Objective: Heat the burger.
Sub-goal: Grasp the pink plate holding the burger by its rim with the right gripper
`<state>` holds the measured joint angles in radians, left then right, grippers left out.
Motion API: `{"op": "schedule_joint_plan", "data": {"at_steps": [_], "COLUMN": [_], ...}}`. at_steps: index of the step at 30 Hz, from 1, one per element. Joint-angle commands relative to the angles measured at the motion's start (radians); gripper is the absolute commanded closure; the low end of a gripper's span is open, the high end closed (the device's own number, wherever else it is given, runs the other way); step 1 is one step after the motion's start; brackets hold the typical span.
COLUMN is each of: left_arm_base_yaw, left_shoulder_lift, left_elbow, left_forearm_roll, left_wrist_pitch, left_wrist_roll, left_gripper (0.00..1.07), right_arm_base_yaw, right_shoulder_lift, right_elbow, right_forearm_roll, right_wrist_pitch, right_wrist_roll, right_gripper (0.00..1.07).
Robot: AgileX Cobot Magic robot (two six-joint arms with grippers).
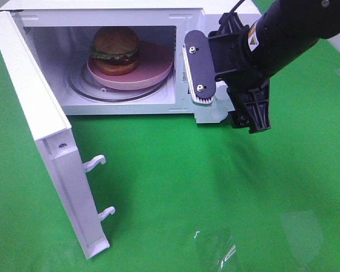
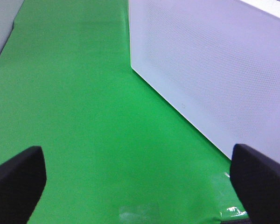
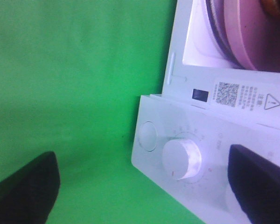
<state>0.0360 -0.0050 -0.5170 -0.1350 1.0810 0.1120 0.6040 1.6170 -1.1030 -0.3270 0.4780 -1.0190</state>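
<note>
The burger (image 1: 114, 50) is already inside the microwave (image 1: 124, 109), sitting on a pink plate (image 1: 156, 71) that rests on the glass turntable (image 1: 85, 90). It sits toward the left of the plate rather than at its centre. Loading therefore looks done.

What remains, judging by the scene, is closing up and starting the heat. The door (image 1: 42, 136) is swung fully out on the left, with its two latch hooks (image 1: 95, 163) pointing into open air above the green table (image 1: 187, 181).

The right gripper (image 1: 226, 90) hangs just in front of the microwave's right side, by the control panel (image 3: 168, 140). Its jaws are spread wide with nothing between them. Its wrist camera looks past both fingertips at the white timer dial (image 3: 182, 158) and a round button (image 3: 147, 136) beside it. The edge of the plate shows through the opening beyond, but the burger is barely in that view.

The left gripper (image 2: 139, 182) cannot be seen from the high camera. Its wrist view shows its jaws equally wide apart and empty, low over the table. A white perforated panel (image 2: 210, 70), probably the door's outer face, stands ahead of it and off to one side. That would be a reasonable starting place for pushing the door shut.

Until the door is latched and the dial turned, no heating can begin, so the task appears roughly half finished.
</note>
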Motion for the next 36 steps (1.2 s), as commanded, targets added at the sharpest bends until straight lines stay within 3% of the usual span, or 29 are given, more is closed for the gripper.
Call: {"op": "schedule_joint_plan", "data": {"at_steps": [1, 12, 36], "left_arm_base_yaw": [0.002, 0.002, 0.002], "left_shoulder_lift": [-0.018, -0.018, -0.018], "left_elbow": [0.001, 0.001, 0.001], "left_forearm_roll": [-0.001, -0.001, -0.001], "left_wrist_pitch": [-0.012, -0.012, -0.012], "left_wrist_roll": [-0.003, -0.003, -0.003], "left_gripper": [0.07, 0.07, 0.07], "right_arm_base_yaw": [0.031, 0.085, 0.088], "right_shoulder_lift": [0.019, 0.152, 0.489], "right_elbow": [-0.008, -0.150, -0.462], "right_forearm_roll": [-0.072, -0.137, -0.138], "right_wrist_pitch": [-0.044, -0.059, -0.123], "right_wrist_roll": [0.076, 0.157, 0.166], "right_gripper": [0.13, 0.15, 0.19]}}
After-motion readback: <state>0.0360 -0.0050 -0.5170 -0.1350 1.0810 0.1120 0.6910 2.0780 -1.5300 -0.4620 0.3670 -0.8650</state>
